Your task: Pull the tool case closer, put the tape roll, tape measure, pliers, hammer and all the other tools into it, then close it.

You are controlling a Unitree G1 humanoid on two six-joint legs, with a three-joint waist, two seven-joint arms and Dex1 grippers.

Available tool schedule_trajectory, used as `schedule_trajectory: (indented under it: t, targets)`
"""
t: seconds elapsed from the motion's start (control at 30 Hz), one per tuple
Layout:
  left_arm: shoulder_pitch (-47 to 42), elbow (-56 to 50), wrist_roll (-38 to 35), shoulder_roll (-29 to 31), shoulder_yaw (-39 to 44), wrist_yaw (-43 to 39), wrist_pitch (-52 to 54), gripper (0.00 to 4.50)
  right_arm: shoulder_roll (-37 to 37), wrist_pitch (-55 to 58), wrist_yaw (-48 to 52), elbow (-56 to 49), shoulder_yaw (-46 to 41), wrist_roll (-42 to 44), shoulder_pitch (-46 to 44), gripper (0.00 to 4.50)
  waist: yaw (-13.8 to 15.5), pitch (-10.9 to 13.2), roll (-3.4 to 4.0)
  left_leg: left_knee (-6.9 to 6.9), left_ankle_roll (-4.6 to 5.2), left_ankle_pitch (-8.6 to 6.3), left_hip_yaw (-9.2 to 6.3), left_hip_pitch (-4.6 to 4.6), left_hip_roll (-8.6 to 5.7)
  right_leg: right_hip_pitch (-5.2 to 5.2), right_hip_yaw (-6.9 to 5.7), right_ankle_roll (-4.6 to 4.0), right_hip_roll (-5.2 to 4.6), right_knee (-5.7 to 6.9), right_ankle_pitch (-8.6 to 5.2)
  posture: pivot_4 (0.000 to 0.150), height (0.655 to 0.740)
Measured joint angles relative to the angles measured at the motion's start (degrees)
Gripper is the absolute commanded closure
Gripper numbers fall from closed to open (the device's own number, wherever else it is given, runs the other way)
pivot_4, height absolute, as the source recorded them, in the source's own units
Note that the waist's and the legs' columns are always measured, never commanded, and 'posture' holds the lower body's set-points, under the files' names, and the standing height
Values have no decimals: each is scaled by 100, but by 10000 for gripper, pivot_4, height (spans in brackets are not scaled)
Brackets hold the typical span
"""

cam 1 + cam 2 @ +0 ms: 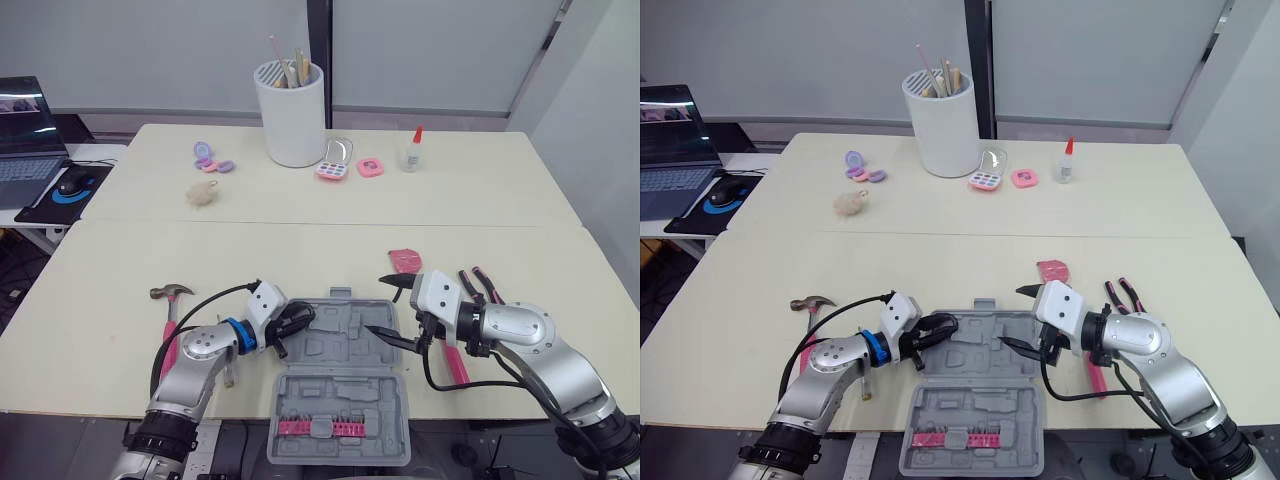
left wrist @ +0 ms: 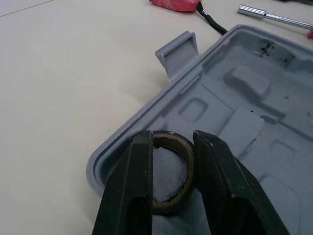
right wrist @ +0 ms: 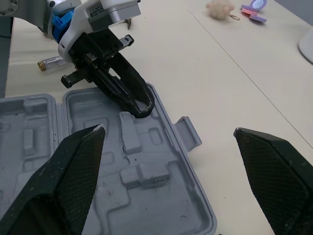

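2 arms meet over the cream table, both at the open grey plastic tool case lying flat at the near edge. Its bit-holder half seems to overhang that edge.

The left gripper is part open at the dark ring-shaped tape roll, one finger over or in its hole, the other outside its wall. The roll sits inside the far-left corner of the case's far half, just beside the rim. Cannot tell if it touches the tray floor. Judgement: nothing under it but moulded pockets.

The right gripper hangs spread wide and empty over the far half's right side, pointing toward the left gripper, apart from it.

The hammer with steel head and pink handle lies left of the case, near the left arm, long axis running near-to-far. The black-and-pink-handled pliers lie right of the case, beside the right arm. The flat pink tape measure is just beyond the right gripper. Right arm is nearer both; its own cable hangs close.
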Motion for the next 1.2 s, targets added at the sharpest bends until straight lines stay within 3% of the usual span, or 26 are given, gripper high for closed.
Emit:
schedule_trajectory:
  t: [0.5, 0.67, 0.77, 1.03, 1.2]
  targets:
    - [62, -249, -214, 93, 115, -116, 198, 31854, -7, 0, 12, 24, -98, 18, -25, 0, -6, 0, 0, -1, 0, 0, 0, -3, 1, -3, 0, 0, 0, 0, 0, 1500, 7400]
    - [83, -1212, -776, 806, 686, -305, 827, 31854, -223, -119, 242, 535, -501, 180, -271, 0, -10, 1, 0, -1, -1, 0, 0, -1, 1, -2, -1, 0, 0, 0, 0, 1500, 7400]
    - [208, -1544, -1225, 1372, 1313, -504, 1297, 26231, -488, -220, 550, 983, -930, 401, -324, 0, -12, 1, 1, -5, 0, 0, 4, 0, 1, -2, 2, 0, 0, -5, 0, 1500, 7400]
    - [1024, -1050, -2239, 2965, 3038, -1447, 2611, 422, -1413, -12, 1634, 2146, -2048, 1280, -385, 0, -16, 16, 17, -8, 1, -1, 8, 0, 2, -7, 2, -3, -7, -6, -2, 1500, 7400]
    - [1229, 72, -2185, 3529, 3507, -1919, 2599, 143, -2089, -3, 2156, 2867, -2360, 1248, -113, 0, 6, 18, 20, -8, 1, -1, 11, 0, 4, -10, 1, -4, -8, -6, -3, 1500, 7400]
